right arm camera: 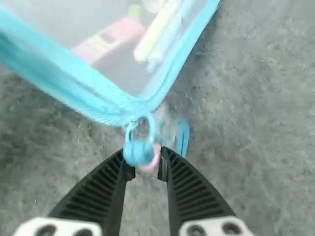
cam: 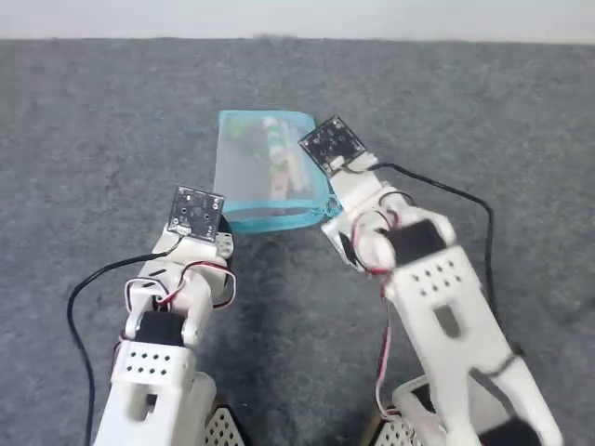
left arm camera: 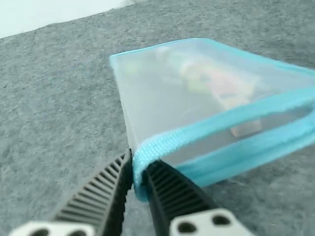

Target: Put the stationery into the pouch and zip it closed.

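Observation:
A translucent pouch (cam: pixel 263 167) with light-blue trim lies on the grey mat, holding coloured stationery (cam: pixel 277 153) seen through its side. My left gripper (left arm camera: pixel 138 173) is shut on the pouch's near corner edge (left arm camera: pixel 143 157). My right gripper (right arm camera: pixel 142 162) is at the opposite corner, shut on the blue cord loop (right arm camera: pixel 138 150), which hangs from the corner of the pouch (right arm camera: pixel 74 93). In the high view the left gripper (cam: pixel 226 226) sits at the pouch's near left corner and the right gripper (cam: pixel 327 203) at its near right corner.
The grey mat (cam: pixel 84 139) stretches out around the pouch on all sides. Cables (cam: pixel 79 297) trail beside each arm near the front edge. A pale surface (cam: pixel 297 19) lies beyond the mat's far edge.

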